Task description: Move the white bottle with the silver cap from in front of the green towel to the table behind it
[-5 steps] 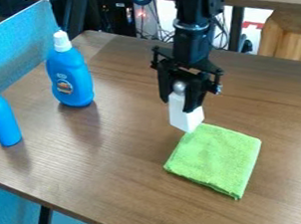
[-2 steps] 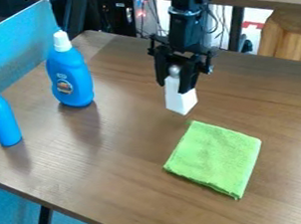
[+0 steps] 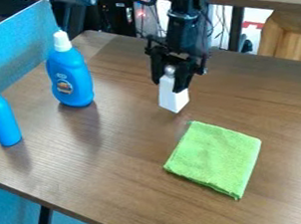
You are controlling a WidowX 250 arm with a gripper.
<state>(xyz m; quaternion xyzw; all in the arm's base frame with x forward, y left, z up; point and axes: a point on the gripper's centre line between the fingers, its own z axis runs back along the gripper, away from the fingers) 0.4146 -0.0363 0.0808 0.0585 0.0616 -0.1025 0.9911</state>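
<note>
White container (image 3: pixel 172 98) in black jaws (image 3: pixel 172 83), green cloth (image 3: pixel 214 159) near

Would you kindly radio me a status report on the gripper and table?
Gripper closed on white silver-topped container. Folded green cloth close by. Blue detergent bottle and slim blue bottle stand clear.
</note>
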